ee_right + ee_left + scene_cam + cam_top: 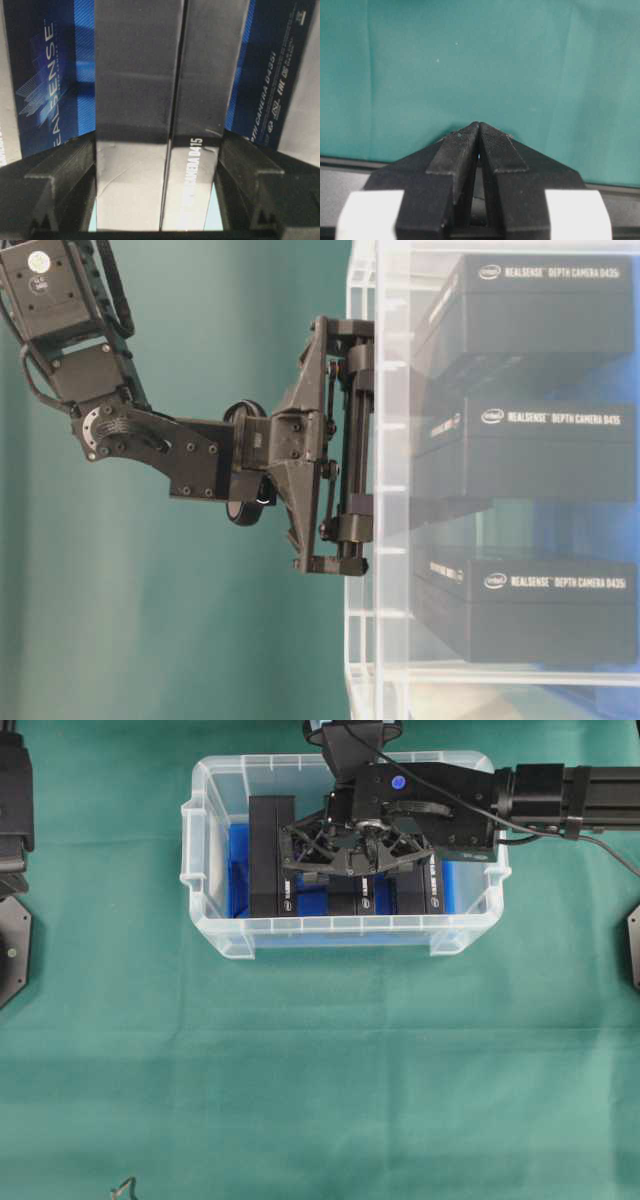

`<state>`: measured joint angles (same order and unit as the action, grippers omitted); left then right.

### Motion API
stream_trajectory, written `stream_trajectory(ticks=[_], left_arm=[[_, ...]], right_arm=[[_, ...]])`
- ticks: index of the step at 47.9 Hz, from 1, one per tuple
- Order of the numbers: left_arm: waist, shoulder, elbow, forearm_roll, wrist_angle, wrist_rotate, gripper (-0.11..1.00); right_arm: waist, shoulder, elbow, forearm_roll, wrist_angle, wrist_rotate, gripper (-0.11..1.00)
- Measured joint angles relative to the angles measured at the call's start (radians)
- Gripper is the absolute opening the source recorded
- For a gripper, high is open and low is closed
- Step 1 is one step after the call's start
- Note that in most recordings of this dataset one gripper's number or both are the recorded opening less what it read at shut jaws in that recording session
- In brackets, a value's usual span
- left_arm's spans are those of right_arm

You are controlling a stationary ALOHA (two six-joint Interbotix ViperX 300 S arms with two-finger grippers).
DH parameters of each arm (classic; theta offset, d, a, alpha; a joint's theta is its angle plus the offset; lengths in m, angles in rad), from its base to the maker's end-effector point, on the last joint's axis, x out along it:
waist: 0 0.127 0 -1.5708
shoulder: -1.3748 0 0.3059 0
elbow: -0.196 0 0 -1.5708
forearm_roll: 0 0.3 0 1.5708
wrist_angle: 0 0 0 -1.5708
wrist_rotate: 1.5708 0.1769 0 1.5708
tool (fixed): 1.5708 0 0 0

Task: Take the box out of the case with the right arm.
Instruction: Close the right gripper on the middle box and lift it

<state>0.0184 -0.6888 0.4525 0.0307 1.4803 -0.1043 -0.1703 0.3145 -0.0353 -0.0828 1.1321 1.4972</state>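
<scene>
Green cloth-covered surface (320, 1070) fills the overhead view. Clear plastic case (215, 935) with rim handles and blue lining sits at the far middle of it. Right arm (560, 795) reaches in from the right edge, level over the far rim of the case, wrist bent down into it. Black boxes stand on edge in a row inside the case: one (272, 855) at the left, apart from the others; the rest partly hidden under the arm, white print readable on their near ends. Table-level view shows three such boxes through the clear wall, each labelled as a depth camera. Right gripper (360, 860) is down among the middle boxes. Wrist view: its two fingers (65, 175) flank a glossy black box (165, 125), one on each side, pads pressed against its faces with no gap seen — closed on the box, which is inside the case, blue-printed neighbours beside it left and right. Left gripper (479, 145) is well clear of the case, over bare green cloth, fingertips meeting at a point, closed on nothing.
</scene>
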Motion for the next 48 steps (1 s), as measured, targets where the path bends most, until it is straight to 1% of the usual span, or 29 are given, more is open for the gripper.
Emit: stream_trajectory(ticks=[7, 22, 27, 36, 48], left_arm=[[0.000, 0.000, -0.002, 0.000, 0.000, 0.000, 0.00], [0.000, 0.000, -0.002, 0.002, 0.002, 0.000, 0.00], [0.000, 0.000, 0.000, 0.002, 0.000, 0.000, 0.00], [0.000, 0.000, 0.000, 0.002, 0.002, 0.003, 0.00], [0.000, 0.000, -0.002, 0.000, 0.000, 0.003, 0.00]], right_arm=[[-0.002, 0.000, -0.038, -0.002, 0.028, -0.002, 0.65], [0.000, -0.009, -0.141, -0.003, 0.190, -0.002, 0.65], [0.002, -0.032, -0.179, -0.006, 0.238, -0.002, 0.65], [0.003, -0.077, -0.278, -0.032, 0.328, -0.002, 0.65], [0.017, -0.080, -0.408, -0.074, 0.443, -0.003, 0.65]])
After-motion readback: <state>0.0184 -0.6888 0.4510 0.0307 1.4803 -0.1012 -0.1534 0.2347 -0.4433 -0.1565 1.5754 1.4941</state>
